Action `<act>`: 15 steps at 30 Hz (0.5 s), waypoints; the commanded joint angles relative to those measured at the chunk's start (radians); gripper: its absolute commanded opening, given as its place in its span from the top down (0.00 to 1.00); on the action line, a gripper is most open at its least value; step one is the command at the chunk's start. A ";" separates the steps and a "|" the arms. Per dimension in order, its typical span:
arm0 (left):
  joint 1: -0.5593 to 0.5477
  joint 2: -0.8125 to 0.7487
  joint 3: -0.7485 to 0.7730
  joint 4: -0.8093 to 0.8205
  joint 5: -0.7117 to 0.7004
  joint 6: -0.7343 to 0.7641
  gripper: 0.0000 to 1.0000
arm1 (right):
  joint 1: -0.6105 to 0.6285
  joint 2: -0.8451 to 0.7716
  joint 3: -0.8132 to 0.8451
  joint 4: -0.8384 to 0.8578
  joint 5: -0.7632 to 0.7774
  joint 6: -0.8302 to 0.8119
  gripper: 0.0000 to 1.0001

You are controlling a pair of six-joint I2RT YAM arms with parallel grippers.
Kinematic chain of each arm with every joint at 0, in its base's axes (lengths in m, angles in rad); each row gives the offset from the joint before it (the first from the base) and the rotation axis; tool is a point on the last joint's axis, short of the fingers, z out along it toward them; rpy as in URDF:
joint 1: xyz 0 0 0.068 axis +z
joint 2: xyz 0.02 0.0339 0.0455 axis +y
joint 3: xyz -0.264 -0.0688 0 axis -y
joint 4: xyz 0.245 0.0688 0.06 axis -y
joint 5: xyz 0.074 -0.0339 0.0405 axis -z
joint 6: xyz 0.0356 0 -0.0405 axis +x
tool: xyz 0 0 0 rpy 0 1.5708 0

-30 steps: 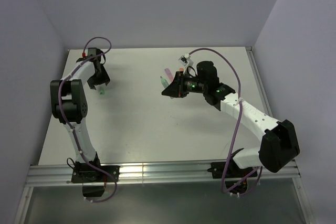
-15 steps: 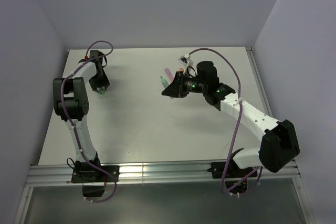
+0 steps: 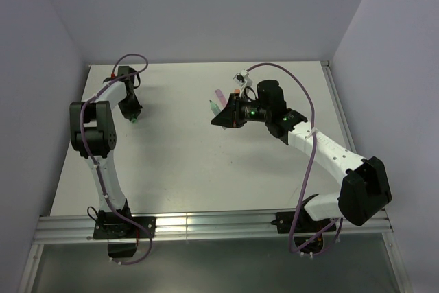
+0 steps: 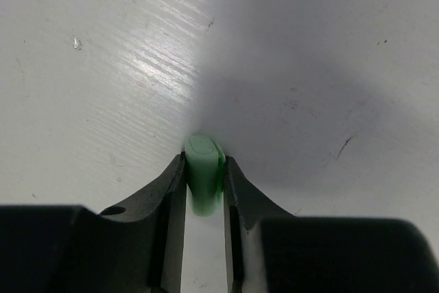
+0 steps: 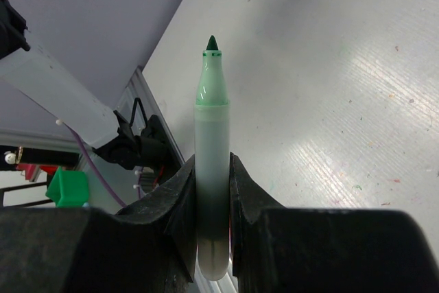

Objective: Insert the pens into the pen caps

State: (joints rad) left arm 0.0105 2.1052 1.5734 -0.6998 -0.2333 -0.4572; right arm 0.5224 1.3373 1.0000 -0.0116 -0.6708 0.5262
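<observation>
Two arms: left arm, right arm. One green marker pen; one green cap; one pink item, one orange-tipped item, kind unclear.

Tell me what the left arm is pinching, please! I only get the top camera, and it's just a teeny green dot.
Observer: It's a green cap, squeezed between the left jaws.
Operator: Does the other arm have the pen for it?
Observer: Yes, the right jaws are shut on a green pen.
Operator: Is its lid off?
Observer: Yes. Its dark green tip is bare and points away from the jaws.
</observation>
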 commanded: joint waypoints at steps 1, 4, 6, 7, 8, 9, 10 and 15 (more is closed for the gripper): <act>0.000 0.035 0.004 -0.023 0.015 -0.006 0.87 | -0.009 -0.007 0.009 0.019 0.002 -0.020 1.00; 0.000 0.009 -0.007 -0.006 0.048 -0.020 1.00 | -0.009 -0.006 0.011 0.019 -0.001 -0.025 1.00; 0.000 -0.042 -0.023 0.020 0.112 -0.037 1.00 | -0.009 -0.004 0.014 0.019 -0.001 -0.031 1.00; 0.000 -0.063 -0.036 0.031 0.139 -0.044 1.00 | -0.009 -0.003 0.014 0.000 0.000 -0.032 1.00; -0.001 -0.107 -0.045 0.045 0.203 -0.050 1.00 | -0.009 -0.001 0.017 -0.004 0.000 -0.035 1.00; 0.000 -0.131 -0.055 0.072 0.225 -0.066 1.00 | -0.009 0.000 0.019 -0.005 0.002 -0.037 1.00; 0.000 -0.151 -0.070 0.083 0.256 -0.072 1.00 | -0.009 0.005 0.020 -0.008 0.000 -0.037 1.00; -0.001 -0.270 -0.139 0.160 0.389 -0.129 1.00 | -0.009 0.020 0.025 -0.007 -0.007 -0.038 1.00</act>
State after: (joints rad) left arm 0.0128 1.9533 1.4601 -0.6285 0.0223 -0.5304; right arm 0.5224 1.3487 1.0000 -0.0280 -0.6716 0.5053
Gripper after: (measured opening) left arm 0.270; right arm 0.245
